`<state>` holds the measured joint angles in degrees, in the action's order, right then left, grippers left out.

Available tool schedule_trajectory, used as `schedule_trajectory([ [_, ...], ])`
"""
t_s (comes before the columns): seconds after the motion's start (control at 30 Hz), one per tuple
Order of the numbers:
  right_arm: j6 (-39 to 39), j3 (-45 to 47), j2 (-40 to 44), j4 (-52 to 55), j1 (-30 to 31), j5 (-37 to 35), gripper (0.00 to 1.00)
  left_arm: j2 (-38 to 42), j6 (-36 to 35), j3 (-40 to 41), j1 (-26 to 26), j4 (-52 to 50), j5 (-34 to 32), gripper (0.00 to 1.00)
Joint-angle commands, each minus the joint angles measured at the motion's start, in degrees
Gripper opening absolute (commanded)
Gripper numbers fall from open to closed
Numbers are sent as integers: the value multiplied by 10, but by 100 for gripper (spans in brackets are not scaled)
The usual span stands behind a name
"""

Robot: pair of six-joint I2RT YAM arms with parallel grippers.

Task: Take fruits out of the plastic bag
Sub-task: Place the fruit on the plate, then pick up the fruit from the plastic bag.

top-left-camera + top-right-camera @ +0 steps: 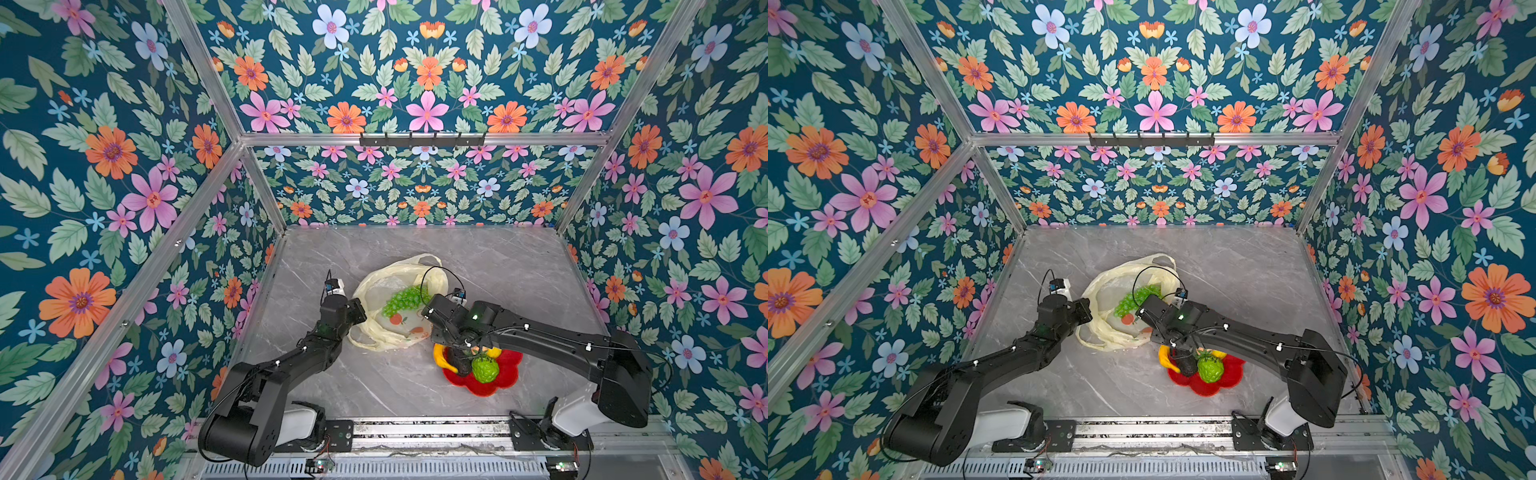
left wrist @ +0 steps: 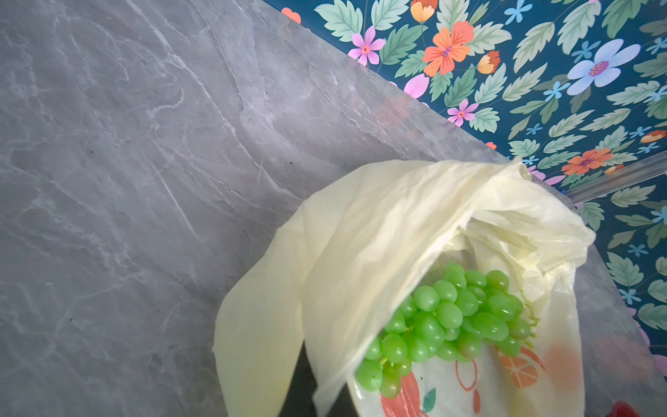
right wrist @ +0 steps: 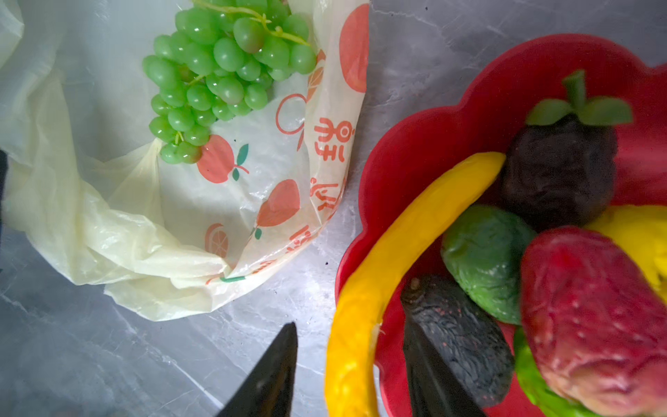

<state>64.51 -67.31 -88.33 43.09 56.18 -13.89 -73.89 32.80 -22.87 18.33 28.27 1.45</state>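
The pale yellow plastic bag (image 1: 386, 336) (image 1: 1113, 338) lies open on the grey table with the green grape bunch (image 1: 405, 299) (image 1: 1133, 299) (image 2: 451, 317) (image 3: 220, 72) in its mouth. My left gripper (image 1: 360, 316) (image 2: 303, 393) is shut on the bag's (image 2: 379, 224) left edge, and the film drapes over its jaws. My right gripper (image 1: 453, 353) (image 3: 352, 343) stands open over the rim of the red dish (image 1: 507, 376) (image 3: 451, 108), its fingers either side of the banana (image 3: 397, 245). Avocado (image 3: 458, 335), lime (image 3: 483, 260), strawberry (image 3: 592, 317), lemon (image 3: 635, 234) and bumpy green fruit (image 1: 485, 369) lie in the dish.
The dish stands at the front right of the table, just right of the bag (image 3: 126, 234). A second dark fruit with green leaves (image 3: 559, 169) lies in it. Flowered walls close off the left, back and right. A metal rail (image 1: 415, 432) with both arm bases runs along the front.
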Motion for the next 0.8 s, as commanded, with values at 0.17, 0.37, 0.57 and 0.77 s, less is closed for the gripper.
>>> schedule_trajectory([
  [0.17,13,33,-5,2,0,11,47,0,-4,-4,0,1,2,0],
  [0.37,-31,23,9,-20,-2,5,47,-4,-5,-4,0,3,7,0],
  [0.57,-167,10,-8,-120,-57,56,47,-9,-5,-8,0,4,18,0],
  [0.77,-299,-123,-132,-98,-89,42,52,-10,-6,-10,0,3,19,0],
])
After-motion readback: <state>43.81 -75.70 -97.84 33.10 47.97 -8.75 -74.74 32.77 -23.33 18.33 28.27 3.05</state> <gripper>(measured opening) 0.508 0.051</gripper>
